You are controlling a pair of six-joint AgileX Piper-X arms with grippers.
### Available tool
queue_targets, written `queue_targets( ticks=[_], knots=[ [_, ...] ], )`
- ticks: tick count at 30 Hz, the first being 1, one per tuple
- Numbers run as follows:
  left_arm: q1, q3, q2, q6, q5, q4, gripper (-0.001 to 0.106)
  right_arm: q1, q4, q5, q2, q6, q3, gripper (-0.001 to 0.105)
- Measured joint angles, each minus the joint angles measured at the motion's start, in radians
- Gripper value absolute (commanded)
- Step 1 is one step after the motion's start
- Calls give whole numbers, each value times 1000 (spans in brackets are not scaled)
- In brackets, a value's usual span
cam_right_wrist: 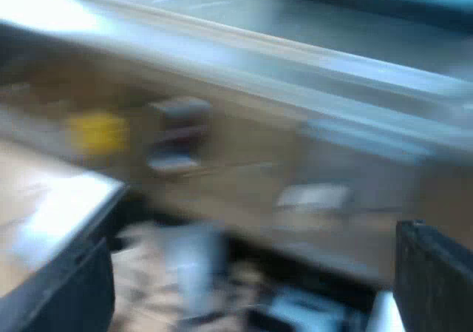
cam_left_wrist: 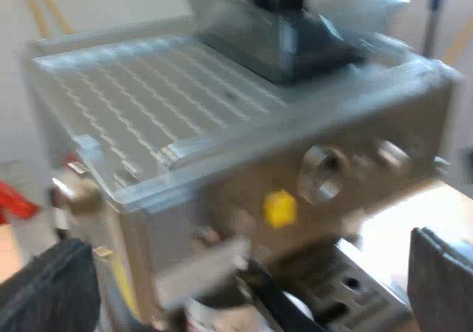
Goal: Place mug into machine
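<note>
Now, left wrist view: the espresso machine [cam_left_wrist: 185, 117] is seen from above its front edge. The bean hopper [cam_left_wrist: 295, 29] on its top is at roughly 12 o'clock from the front panel's round knob [cam_left_wrist: 323, 173]. A yellow tab [cam_left_wrist: 279, 208] sits at about 7 o'clock from that knob. The drip tray [cam_left_wrist: 362, 276] lies under the panel, around 5 o'clock from the tab. The left gripper [cam_left_wrist: 251, 273] faces the machine's front with its fingers [cam_left_wrist: 52, 291] spread wide and nothing between them. There is a pale shape near the tray; it appears to be the mug.

Right wrist view: the right gripper [cam_right_wrist: 255, 273] is close to the machine's front panel. Its fingers [cam_right_wrist: 436, 280] are likewise set wide, with nothing gripped that I can make out. The yellow tab is at about 10 o'clock from the gripper's midpoint.

Mug: it appears to be on the drip tray. Judgement: placement appears done. Finding the mug, grasping it and setting it on the tray all appear to be done.
</note>
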Motion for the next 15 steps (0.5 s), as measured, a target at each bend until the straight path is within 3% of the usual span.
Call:
queue_targets(
  ticks=[2, 5, 9, 15],
  knots=[
    [57, -41, 57, 22, 2, -2, 85, -78, 31, -12, -43, -31, 0, 78],
    [178, -97, 132, 25, 86, -4, 85, -220, 89, -88, -100, -80, 0, 78],
    [287, -114, 164, 1, 95, -17, 85, -441, 144, -221, -141, -109, 0, 78],
    [303, -114, 159, 3, 82, -9, 85, -646, 164, -374, -145, -126, 0, 78]
  ],
)
